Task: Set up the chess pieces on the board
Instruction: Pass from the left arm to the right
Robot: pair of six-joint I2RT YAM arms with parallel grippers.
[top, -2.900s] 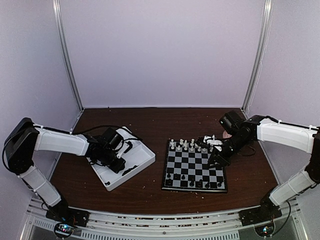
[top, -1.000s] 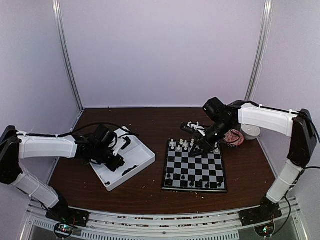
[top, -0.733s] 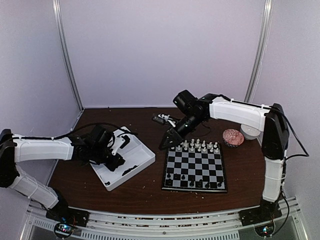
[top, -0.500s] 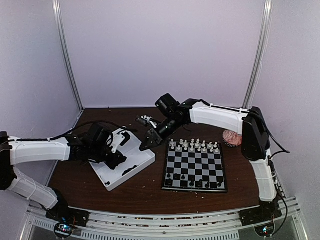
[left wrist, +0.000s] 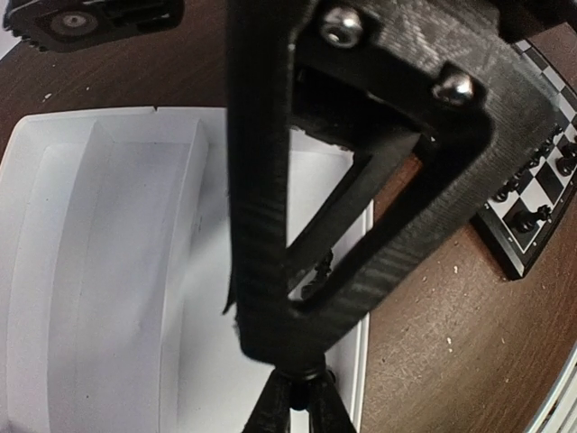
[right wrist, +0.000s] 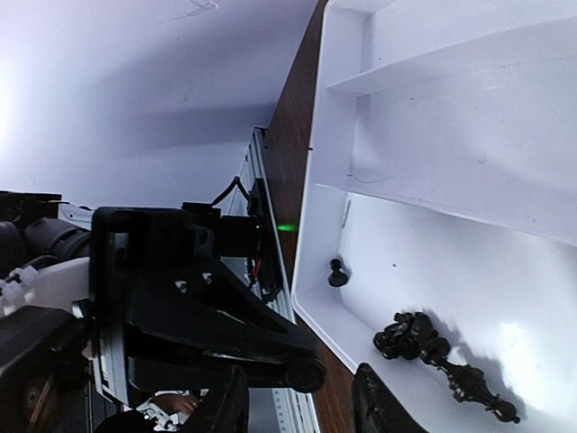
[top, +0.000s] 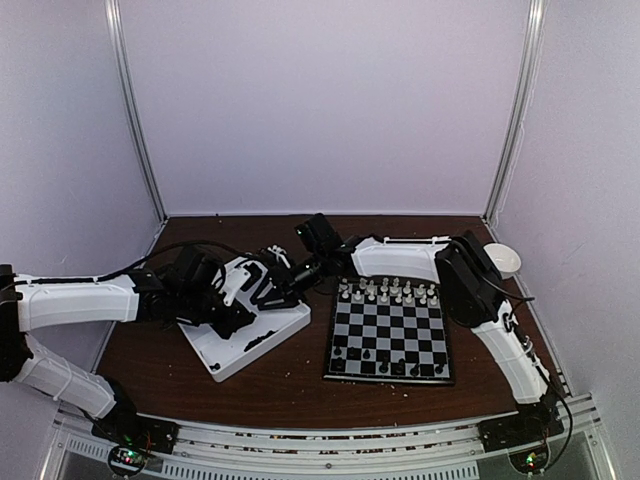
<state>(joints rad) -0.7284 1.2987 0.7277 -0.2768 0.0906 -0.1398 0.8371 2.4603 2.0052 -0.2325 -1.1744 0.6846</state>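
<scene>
The board (top: 390, 335) lies right of centre, with black chess pieces (top: 385, 367) along its near row and white ones (top: 390, 292) along its far row. More black chess pieces (right wrist: 415, 343) lie in a heap in the white tray (top: 225, 355), and a single one (right wrist: 336, 273) stands in its corner. My right gripper (top: 272, 285) hangs open and empty over the tray, close to the heap. My left gripper (top: 238, 318) is shut over the same tray. In the left wrist view the right gripper's black finger frame (left wrist: 270, 180) hides most of my left gripper's tips (left wrist: 302, 388).
The right arm (top: 400, 255) stretches across the far edge of the board. The tray has a divider wall (right wrist: 451, 59) with a bare compartment behind it. A white bowl (top: 503, 260) stands at the back right. The two grippers are very close together.
The right arm has swung left, from the board's far row to over the tray, and its jaws have widened. The left gripper stayed over the tray, barely moving.
</scene>
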